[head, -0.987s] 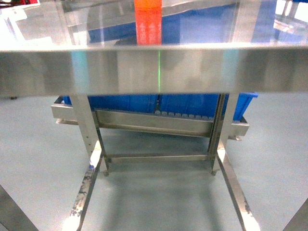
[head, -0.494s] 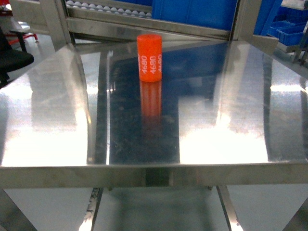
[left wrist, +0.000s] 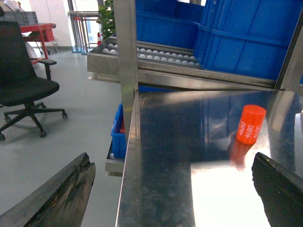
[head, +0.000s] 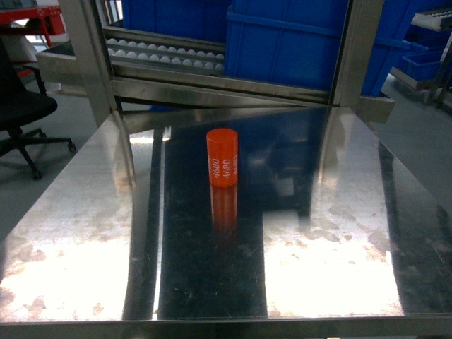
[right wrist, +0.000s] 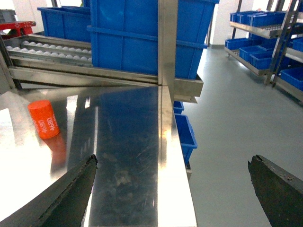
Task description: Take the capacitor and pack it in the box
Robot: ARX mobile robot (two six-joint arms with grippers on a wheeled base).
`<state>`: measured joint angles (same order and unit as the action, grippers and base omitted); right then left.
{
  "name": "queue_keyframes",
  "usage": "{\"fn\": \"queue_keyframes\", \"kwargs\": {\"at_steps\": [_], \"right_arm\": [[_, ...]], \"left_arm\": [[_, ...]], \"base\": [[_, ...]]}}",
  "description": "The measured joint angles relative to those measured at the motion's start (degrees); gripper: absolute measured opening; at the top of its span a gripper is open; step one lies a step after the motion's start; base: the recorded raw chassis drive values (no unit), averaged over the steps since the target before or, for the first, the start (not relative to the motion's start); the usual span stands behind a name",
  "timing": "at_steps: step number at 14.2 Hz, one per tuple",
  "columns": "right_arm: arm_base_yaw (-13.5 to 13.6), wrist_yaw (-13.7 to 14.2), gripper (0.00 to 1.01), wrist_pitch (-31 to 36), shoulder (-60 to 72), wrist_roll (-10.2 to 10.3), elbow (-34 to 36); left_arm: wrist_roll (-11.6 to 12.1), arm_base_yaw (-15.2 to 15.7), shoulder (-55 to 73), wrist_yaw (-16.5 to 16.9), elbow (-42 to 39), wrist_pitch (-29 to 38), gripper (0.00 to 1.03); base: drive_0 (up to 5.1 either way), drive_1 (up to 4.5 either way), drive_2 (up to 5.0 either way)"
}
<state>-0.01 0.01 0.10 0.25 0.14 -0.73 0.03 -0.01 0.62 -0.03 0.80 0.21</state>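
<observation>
The capacitor [head: 222,157] is a small orange-red cylinder marked 4680, standing upright near the middle of a steel table [head: 339,212]. In the left wrist view the capacitor [left wrist: 251,124] stands ahead and to the right, just beyond the right finger. My left gripper [left wrist: 171,161] is open and empty over the table's left edge. In the right wrist view the capacitor [right wrist: 43,119] is far to the left. My right gripper [right wrist: 173,161] is open and empty over the table's right edge. Neither gripper shows in the head view. The box is out of view.
Behind the table stands a steel roller rack [head: 162,53] carrying large blue bins [head: 282,49]. A black office chair [left wrist: 23,80] is on the floor to the left. Shelves with small blue bins [right wrist: 265,28] stand far right, and another blue bin [right wrist: 185,135] sits under the table's right side.
The head view has risen from below the table's front edge to looking down on its top. The capacitor stays upright in the same spot on the table.
</observation>
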Motion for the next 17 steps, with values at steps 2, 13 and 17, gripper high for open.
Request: {"fn": "queue_keyframes", "kwargs": {"at_steps": [2, 13, 17], "right_arm": [[0.0, 0.0, 0.98, -0.3, 0.0, 0.0, 0.0], [0.0, 0.0, 0.98, -0.4, 0.0, 0.0, 0.0], [0.0, 0.0, 0.98, -0.4, 0.0, 0.0, 0.0]], "left_arm": [[0.0, 0.0, 0.0, 0.0, 0.0, -0.4, 0.98], [0.0, 0.0, 0.0, 0.0, 0.0, -0.5, 0.98], [-0.6, 0.2, 16.5, 1.7, 0.0, 17.5, 0.98]], "base": [[0.0, 0.00, 0.0], [0.0, 0.00, 0.0], [0.0, 0.00, 0.0]]}}
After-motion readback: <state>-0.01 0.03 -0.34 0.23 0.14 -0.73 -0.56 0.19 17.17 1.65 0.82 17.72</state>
